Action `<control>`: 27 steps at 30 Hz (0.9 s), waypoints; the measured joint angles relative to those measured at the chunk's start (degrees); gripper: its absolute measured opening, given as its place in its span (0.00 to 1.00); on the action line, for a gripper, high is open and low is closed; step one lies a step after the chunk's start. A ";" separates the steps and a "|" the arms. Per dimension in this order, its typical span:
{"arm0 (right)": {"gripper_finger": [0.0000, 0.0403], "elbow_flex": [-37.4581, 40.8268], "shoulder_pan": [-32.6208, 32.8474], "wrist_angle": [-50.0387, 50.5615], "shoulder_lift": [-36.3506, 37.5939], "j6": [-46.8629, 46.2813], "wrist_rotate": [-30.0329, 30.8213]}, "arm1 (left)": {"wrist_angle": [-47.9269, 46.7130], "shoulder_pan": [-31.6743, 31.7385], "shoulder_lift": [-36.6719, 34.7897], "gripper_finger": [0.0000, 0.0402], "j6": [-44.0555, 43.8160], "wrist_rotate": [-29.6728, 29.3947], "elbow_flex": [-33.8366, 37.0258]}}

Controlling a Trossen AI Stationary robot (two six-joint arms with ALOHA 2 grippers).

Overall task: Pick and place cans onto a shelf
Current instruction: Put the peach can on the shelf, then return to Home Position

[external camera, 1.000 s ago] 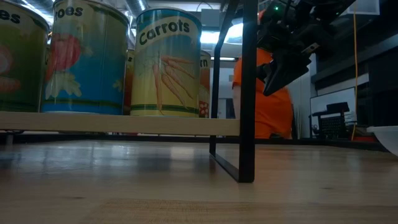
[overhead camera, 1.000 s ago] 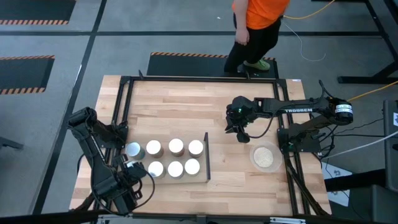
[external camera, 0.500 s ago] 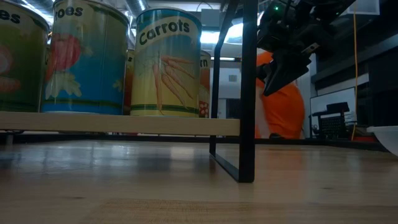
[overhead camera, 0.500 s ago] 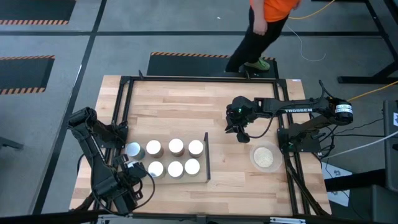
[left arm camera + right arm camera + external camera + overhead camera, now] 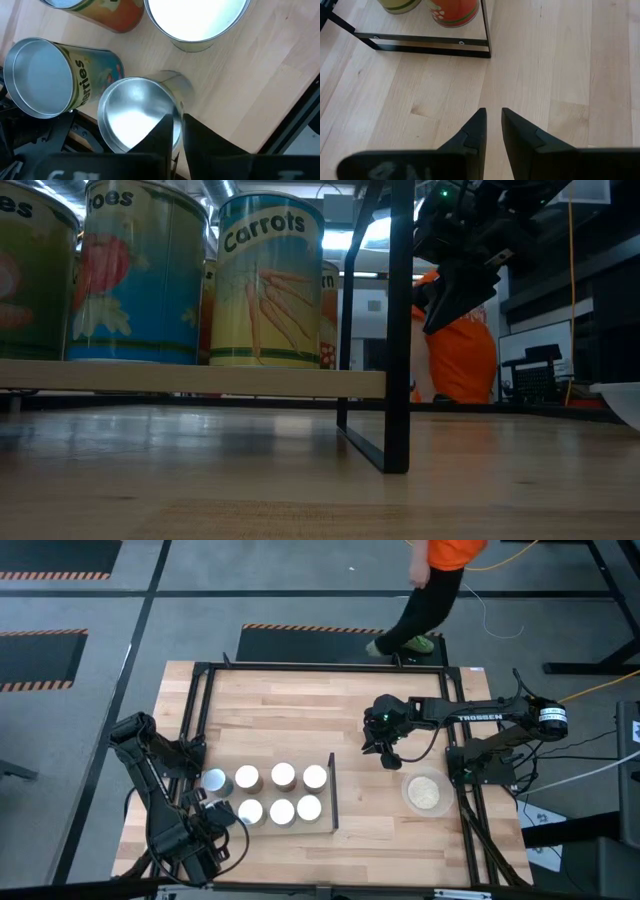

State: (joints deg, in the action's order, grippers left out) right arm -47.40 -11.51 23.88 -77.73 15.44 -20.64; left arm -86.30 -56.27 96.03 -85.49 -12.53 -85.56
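Several cans (image 5: 283,793) stand upright in two rows on the pale wood shelf (image 5: 325,823), whose black frame (image 5: 333,790) is at its right end. A silvery can with its hollow end up (image 5: 215,780) stands at the shelf's left end. My left gripper (image 5: 208,798) is slightly open at it, and it also shows in the left wrist view (image 5: 135,120). My right gripper (image 5: 386,756) hangs slightly open and empty above the bare table, right of the shelf; it also shows in the low view (image 5: 450,305). My left gripper is opening at the silvery can's rim (image 5: 175,107) on the side nearest the gripper, one finger (image 5: 162,132) inside the hollow and one (image 5: 197,137) outside. The fingers come from above, pointing down. The can stands upright on the wood.
A flat beige dish (image 5: 425,792) lies right of my right gripper. A black metal frame (image 5: 205,670) runs round the tabletop. Bare wood lies between the shelf and the far edge. A person in orange (image 5: 440,580) walks beyond the far edge.
The person beyond the far edge has walked toward the right. Both arms and the cans have kept still.
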 joint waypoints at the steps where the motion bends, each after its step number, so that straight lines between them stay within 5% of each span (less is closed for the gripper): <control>1: 0.16 0.00 0.00 -0.01 0.00 0.00 0.00 | 0.00 0.00 0.00 0.09 0.00 0.01 0.00; 16: 0.16 0.00 0.01 0.00 0.00 0.02 0.00 | 0.04 0.00 0.00 0.17 0.04 0.02 0.00; 23: 0.16 0.00 0.00 -0.01 0.00 0.02 0.00 | -0.19 1.31 0.00 0.10 1.58 -0.25 -4.54; 27: 0.16 0.00 0.00 0.00 0.02 0.02 0.00 | -0.11 2.29 -0.04 0.02 5.17 -5.19 -10.65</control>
State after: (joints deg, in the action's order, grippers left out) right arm -47.40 -11.51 23.88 -77.72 15.46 -20.64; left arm -86.41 -53.98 95.98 -80.32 -17.73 -96.21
